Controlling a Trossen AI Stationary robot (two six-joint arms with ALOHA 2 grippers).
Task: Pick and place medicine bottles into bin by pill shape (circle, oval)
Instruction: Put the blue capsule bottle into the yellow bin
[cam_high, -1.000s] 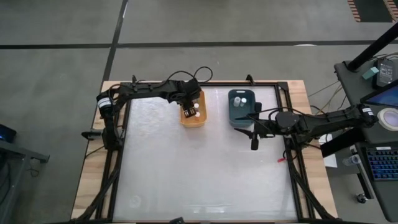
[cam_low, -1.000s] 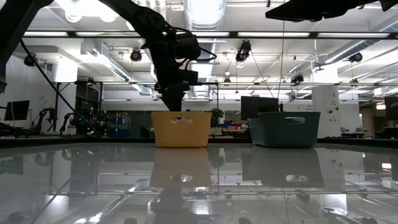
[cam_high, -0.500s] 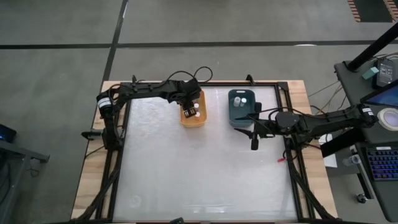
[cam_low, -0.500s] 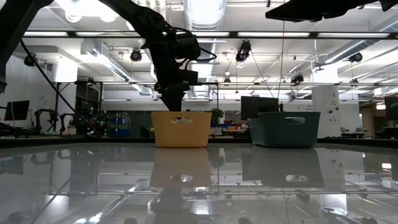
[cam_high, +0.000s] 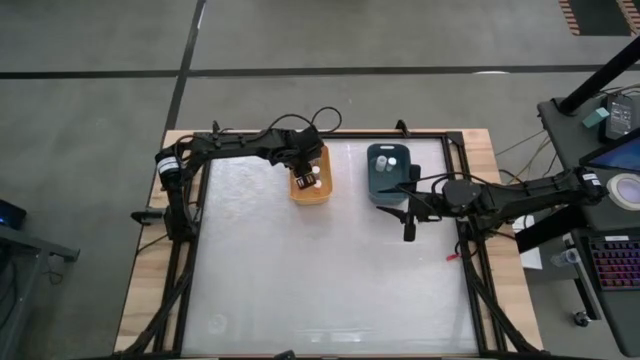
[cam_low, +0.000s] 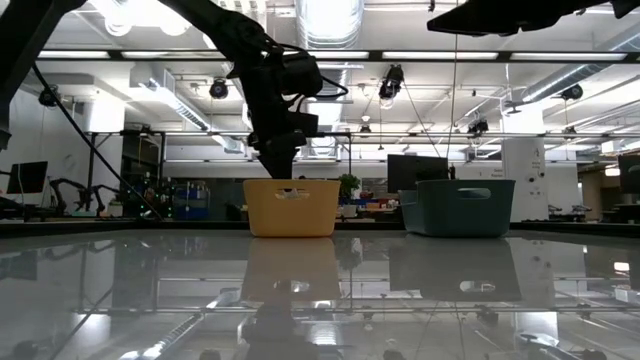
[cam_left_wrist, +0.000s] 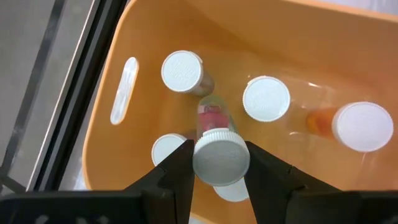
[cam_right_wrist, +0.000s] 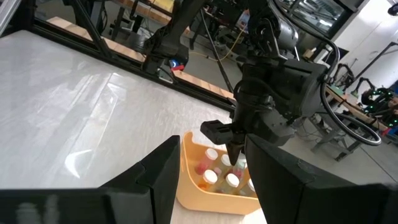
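Observation:
My left gripper (cam_left_wrist: 221, 171) hangs over the orange bin (cam_high: 311, 175) at the table's far side, shut on a medicine bottle with a white cap and a pinkish body (cam_left_wrist: 211, 118). Several more white-capped bottles (cam_left_wrist: 266, 98) stand on the orange bin's floor. The teal bin (cam_high: 388, 172) to the right holds a few white-capped bottles (cam_high: 391, 160). My right gripper (cam_high: 408, 215) is open and empty, just near of the teal bin. My left gripper pinches the bottle's white cap (cam_left_wrist: 221, 160) between its two fingers, one finger (cam_left_wrist: 177, 168) on each side. The fingers come from above, pointing down into the orange bin. The bottle hangs below them, slightly tilted; whether its bottom touches the bin floor I cannot tell.
The two bins stand side by side at the table's far middle, also seen in the low view as the orange bin (cam_low: 292, 207) and the teal bin (cam_low: 458, 207). A dark frame (cam_high: 190, 250) runs along the table's edges. The white tabletop (cam_high: 320, 280) spreads toward the near edge.

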